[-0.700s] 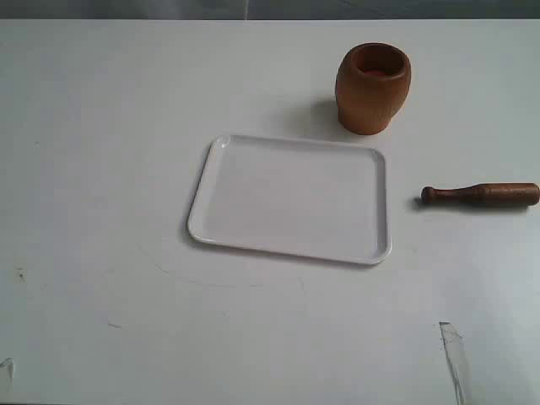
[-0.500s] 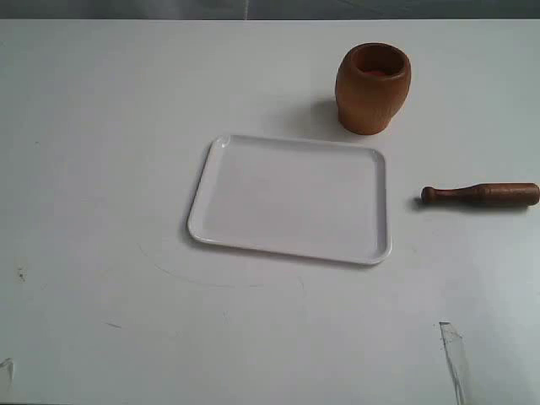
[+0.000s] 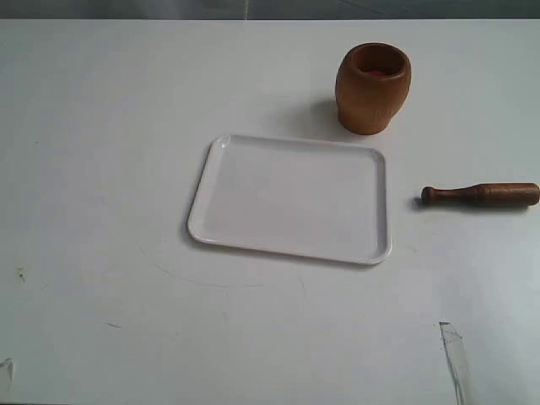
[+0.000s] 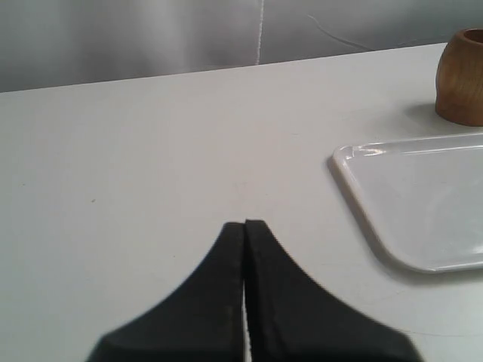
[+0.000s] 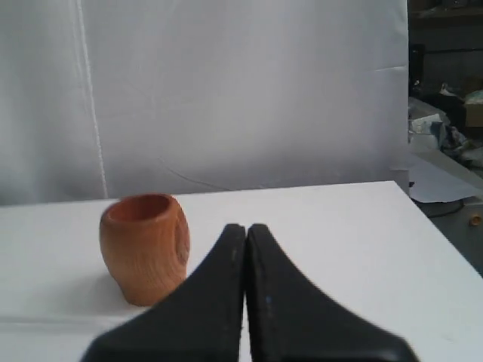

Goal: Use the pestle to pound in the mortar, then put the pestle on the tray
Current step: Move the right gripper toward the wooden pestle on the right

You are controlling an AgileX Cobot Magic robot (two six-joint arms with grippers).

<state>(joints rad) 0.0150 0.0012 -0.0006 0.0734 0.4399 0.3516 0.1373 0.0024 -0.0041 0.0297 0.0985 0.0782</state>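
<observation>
Your right claw point(image 5: 246, 228) has its two dark fingers pressed together at the tips, with nothing between them. Your left claw point(image 4: 244, 226) is the same: closed to a thin seam and empty.

Beyond the right claw, the mortar point(image 5: 143, 249) stands upright on the white surface point(image 3: 101, 169), ahead of the claw and a little to one side, its reddish inside just showing over the thick rim. Beyond the left claw you see a rounded corner of the tray point(image 4: 423, 204), with the side of the mortar behind it at the frame's edge.

Neither wrist view shows the pestle point(image 3: 481, 195). Only the exterior view has it, and that view shows neither claw. There the pestle lies flat on the surface, just off the tray's right side and apart from it, nearer the camera than the mortar. Its long axis runs across the view, the small knob pointing at the tray and the thicker end reaching the right edge of the frame.

Since it lies on the right, your right arm looks the nearer one for the pickup. You would likely need to open that claw and bring the fingers across the stick's axis, not along it. The tray is bare and nothing stands in the mortar, so the pounding has not begun.
</observation>
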